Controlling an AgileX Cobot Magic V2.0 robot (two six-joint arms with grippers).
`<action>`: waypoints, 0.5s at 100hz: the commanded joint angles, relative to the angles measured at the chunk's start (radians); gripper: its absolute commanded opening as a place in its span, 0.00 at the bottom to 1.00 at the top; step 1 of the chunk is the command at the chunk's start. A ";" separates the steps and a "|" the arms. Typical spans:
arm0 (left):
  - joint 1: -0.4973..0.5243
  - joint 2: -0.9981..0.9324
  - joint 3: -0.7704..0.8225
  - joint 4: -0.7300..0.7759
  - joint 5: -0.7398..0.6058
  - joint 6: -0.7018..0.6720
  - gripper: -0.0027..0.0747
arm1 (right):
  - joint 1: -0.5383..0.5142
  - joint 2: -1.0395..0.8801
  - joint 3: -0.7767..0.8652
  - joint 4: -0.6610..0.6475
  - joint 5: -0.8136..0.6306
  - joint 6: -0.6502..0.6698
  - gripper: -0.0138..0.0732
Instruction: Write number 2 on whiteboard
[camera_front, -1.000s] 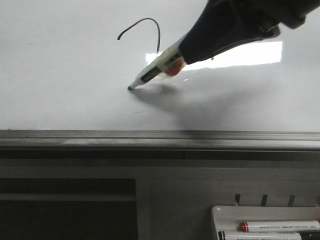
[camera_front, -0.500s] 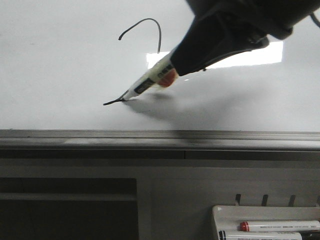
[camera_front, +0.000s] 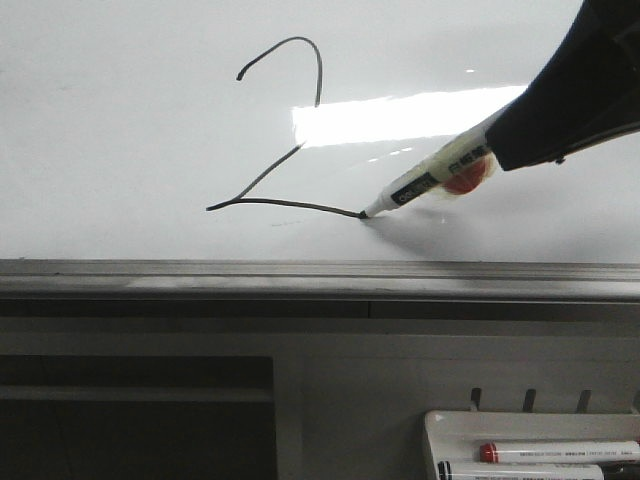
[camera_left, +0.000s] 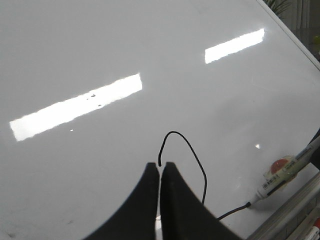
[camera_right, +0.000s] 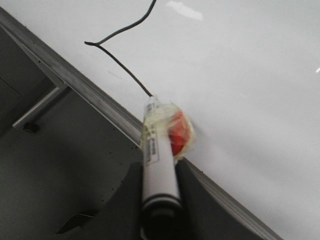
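The right gripper (camera_right: 159, 200) clamps a white marker (camera_front: 425, 182), its tip touching the whiteboard (camera_front: 120, 130) at the end of the base stroke of the number 2 (camera_front: 275, 140), now nearly whole where a second ago only the hook stood. Only the left wrist view shows the left gripper (camera_left: 160, 172), jaws pressed together, apparently empty. Two spare markers (camera_front: 560, 452) lie in one tray (camera_front: 440, 425) below the ledge.

You can read one sign only: the number 2 (camera_front: 275, 150), hand-drawn in black on the whiteboard (camera_front: 120, 120). Print on the marker (camera_front: 425, 183) label is illegible.
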 joint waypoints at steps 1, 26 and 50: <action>0.002 -0.001 -0.026 -0.012 -0.073 -0.010 0.01 | -0.010 -0.009 -0.015 -0.058 -0.081 0.004 0.09; -0.003 -0.001 -0.026 0.096 -0.075 -0.010 0.05 | 0.146 -0.054 -0.100 -0.074 -0.034 0.003 0.09; -0.010 0.059 -0.026 0.231 -0.083 -0.010 0.54 | 0.253 0.042 -0.233 -0.161 0.013 0.003 0.09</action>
